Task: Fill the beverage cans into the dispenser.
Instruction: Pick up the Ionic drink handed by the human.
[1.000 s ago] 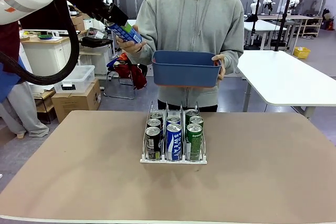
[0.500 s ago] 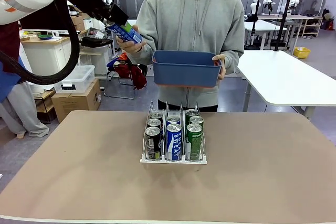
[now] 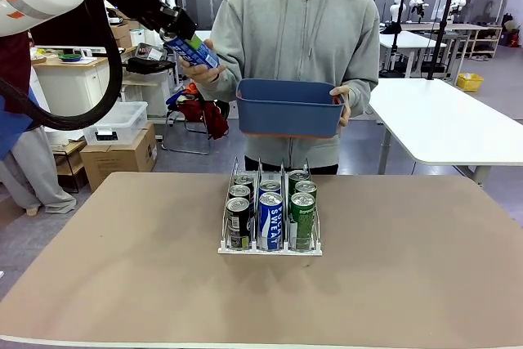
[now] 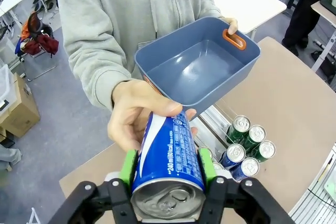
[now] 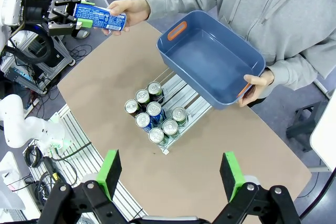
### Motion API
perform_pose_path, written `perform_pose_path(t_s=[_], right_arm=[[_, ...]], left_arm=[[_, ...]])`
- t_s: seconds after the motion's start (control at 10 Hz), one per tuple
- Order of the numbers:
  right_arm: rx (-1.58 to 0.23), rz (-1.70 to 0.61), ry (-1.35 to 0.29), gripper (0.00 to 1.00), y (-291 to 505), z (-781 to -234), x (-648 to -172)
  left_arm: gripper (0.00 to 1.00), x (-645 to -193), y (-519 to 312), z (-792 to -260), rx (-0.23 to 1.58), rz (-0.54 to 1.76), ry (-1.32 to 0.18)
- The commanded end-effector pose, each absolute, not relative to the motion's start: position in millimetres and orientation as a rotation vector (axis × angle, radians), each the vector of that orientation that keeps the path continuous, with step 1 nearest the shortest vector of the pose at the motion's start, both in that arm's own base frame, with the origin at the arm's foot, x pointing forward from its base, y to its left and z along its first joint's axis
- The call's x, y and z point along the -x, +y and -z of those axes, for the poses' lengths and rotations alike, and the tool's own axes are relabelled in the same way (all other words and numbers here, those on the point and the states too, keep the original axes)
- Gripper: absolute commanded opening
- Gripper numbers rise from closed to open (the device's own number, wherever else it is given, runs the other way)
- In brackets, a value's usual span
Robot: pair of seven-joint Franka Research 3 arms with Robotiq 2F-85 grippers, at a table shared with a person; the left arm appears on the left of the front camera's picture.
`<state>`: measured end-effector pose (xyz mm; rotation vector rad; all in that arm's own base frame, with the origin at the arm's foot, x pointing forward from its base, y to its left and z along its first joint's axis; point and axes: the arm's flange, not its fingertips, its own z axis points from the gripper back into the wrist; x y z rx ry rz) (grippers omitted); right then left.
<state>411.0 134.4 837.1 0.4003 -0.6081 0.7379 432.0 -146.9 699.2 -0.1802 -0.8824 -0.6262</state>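
A blue-white beverage can hangs high at the left, in front of the person. My left gripper is shut on its top end, while the person's hand still holds the other end. In the left wrist view the green pads press both sides of that can. The dispenser stands mid-table with black cans in its left lane, blue cans in the middle and green cans on the right. My right gripper hovers open high above the table, nothing between its fingers.
The person holds an empty blue bin in the other hand, above the table's far edge behind the dispenser. The brown tabletop stretches out on both sides of the rack. Boxes and white tables stand farther back.
My left gripper's fingers have closed onto the blue can in the person's hand. Nothing else has visibly moved.
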Motion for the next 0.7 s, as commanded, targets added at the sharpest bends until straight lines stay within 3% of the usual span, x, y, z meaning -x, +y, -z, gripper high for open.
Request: perform_pose_path(t_s=[0.0, 0.6], right_arm=[[-0.404, -0.736, -0.601, 1.00, 132.0, -836.0, -409.0], [-0.404, -0.736, -0.601, 1.00, 132.0, -836.0, -409.0]], left_arm=[[0.00, -429.3, -146.8, -698.0, 0.158, 0.580, -0.875], [0.00, -426.2, -142.8, -702.0, 0.104, 0.571, -0.877]])
